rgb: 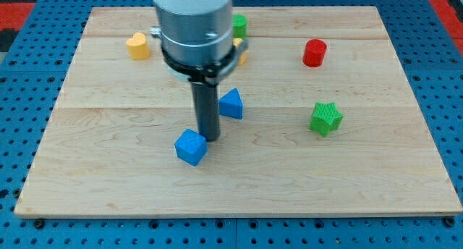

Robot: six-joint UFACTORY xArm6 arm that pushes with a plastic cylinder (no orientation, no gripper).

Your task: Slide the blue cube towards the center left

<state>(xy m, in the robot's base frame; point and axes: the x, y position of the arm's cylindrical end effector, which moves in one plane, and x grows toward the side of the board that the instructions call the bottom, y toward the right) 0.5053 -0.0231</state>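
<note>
The blue cube (191, 147) lies on the wooden board (108, 169), a little below and left of the board's middle. My tip (210, 137) rests on the board just to the upper right of the cube, touching or nearly touching its right corner. The dark rod rises from there to the grey arm body (194, 24) at the view's top.
A blue triangular block (231, 103) lies just right of the rod. A yellow heart block (137, 45) is at the upper left. A green block (239, 24) and a yellow block (240, 52) peek out beside the arm. A red cylinder (314, 52) and a green star (325, 119) are on the right.
</note>
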